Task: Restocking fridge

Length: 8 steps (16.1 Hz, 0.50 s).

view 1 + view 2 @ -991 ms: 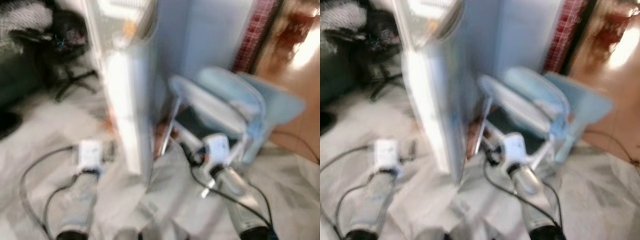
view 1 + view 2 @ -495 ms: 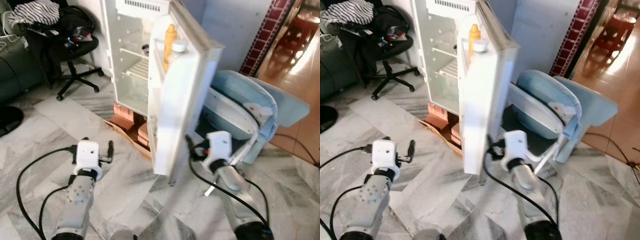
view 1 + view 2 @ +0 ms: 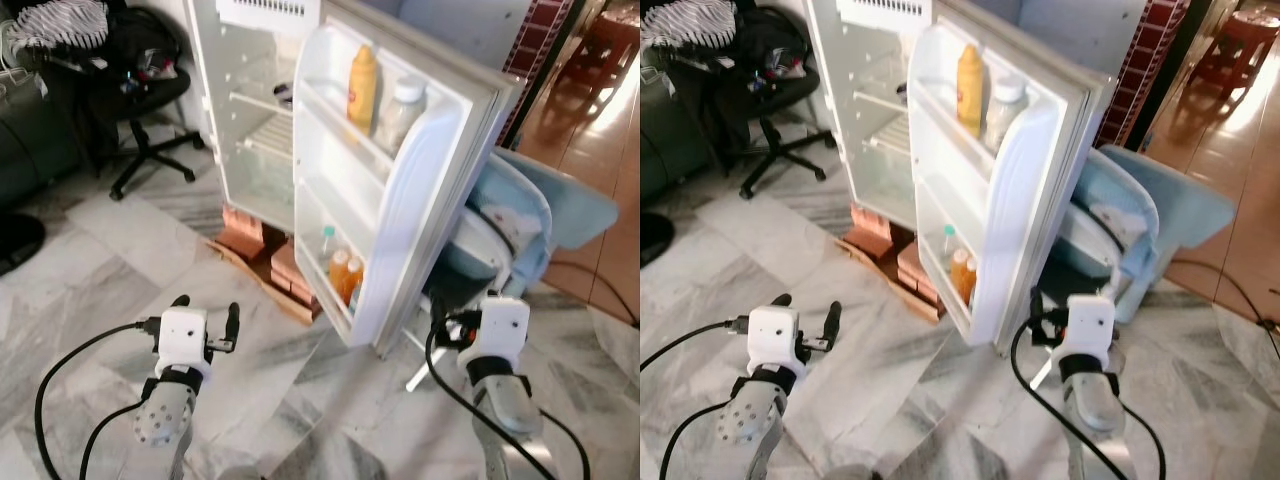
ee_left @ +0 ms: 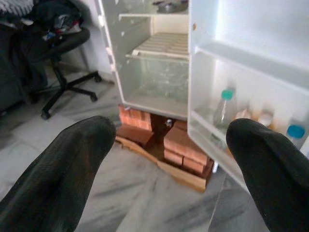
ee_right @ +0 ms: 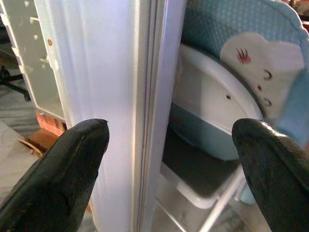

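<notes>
I see the white fridge (image 3: pixel 250 130) at twelve o'clock, its smooth plastic door (image 3: pixel 400 200) swung wide, bottles (image 3: pixel 345 275) in its racks. My left pincer (image 3: pixel 205 318) and right pincer (image 5: pixel 169 159) both gape wide, empty, over veined marble floor (image 3: pixel 100 260).

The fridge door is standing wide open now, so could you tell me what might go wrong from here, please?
1. The fridge door stands close to the blue baby chair; swinging wider, it might knock it.
2. The fridge rests on stacked bricks, so a hard pull could rock it.
3. The right gripper, open beside the door's edge, could clip it when moving forward.
</notes>
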{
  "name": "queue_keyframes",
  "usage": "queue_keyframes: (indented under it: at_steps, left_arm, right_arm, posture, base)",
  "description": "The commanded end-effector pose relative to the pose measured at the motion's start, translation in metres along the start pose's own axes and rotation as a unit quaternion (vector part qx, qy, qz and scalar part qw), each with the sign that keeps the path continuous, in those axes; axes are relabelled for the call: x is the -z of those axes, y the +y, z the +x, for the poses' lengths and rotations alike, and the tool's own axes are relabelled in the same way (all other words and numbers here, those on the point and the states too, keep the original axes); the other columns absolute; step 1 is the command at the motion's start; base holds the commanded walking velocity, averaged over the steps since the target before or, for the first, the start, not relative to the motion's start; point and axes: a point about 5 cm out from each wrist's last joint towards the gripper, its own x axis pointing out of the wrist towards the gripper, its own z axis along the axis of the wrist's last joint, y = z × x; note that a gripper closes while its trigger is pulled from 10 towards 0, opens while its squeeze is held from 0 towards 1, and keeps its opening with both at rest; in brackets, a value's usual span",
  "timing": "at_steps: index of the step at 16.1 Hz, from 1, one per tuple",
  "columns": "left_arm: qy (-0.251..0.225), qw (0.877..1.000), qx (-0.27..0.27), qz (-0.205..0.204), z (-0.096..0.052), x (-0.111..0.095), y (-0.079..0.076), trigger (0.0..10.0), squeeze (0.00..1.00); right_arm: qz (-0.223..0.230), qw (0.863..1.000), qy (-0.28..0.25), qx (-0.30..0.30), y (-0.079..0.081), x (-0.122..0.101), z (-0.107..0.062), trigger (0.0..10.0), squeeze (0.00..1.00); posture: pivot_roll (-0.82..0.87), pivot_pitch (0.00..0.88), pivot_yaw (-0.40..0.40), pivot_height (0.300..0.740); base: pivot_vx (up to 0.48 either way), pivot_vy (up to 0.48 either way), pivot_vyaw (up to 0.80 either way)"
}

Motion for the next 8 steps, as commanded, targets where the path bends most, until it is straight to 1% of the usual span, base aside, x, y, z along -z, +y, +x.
queue_keyframes:
  at_steps: [1, 5, 7, 8]
  left_arm:
    - [-0.009, 1.000, 0.004, -0.002, 0.0034, -0.0065, 0.0006, 10.0, 0.00]
    - [-0.004, 1.000, 0.001, 0.001, 0.0032, -0.0033, 0.0053, 10.0, 0.00]
    - [-0.001, 1.000, -0.001, 0.000, 0.0032, -0.0025, 0.0049, 10.0, 0.00]
    - [-0.003, 1.000, 0.002, -0.006, 0.0035, -0.0026, 0.0031, 10.0, 0.00]
  right_arm:
    - [0.005, 1.000, -0.013, -0.005, 0.0042, -0.0063, 0.0021, 10.0, 0.00]
    - [0.005, 1.000, -0.018, -0.008, 0.0053, -0.0113, 0.0073, 10.0, 0.00]
    - [0.004, 1.000, -0.018, -0.008, 0.0039, -0.0115, 0.0086, 10.0, 0.00]
    - [0.003, 1.000, -0.019, -0.007, 0.0034, -0.0115, 0.0090, 10.0, 0.00]
  posture:
    - [0.13, 0.015, -0.001, 0.740]
    - [0.13, 0.015, -0.004, 0.740]
    - [0.13, 0.016, -0.005, 0.740]
    - [0.13, 0.016, -0.005, 0.740]
  base:
    - [0.356, 0.000, 0.00]
    - [0.364, 0.000, 0.00]
    - [0.345, 0.000, 0.00]
    - [0.000, 0.000, 0.00]
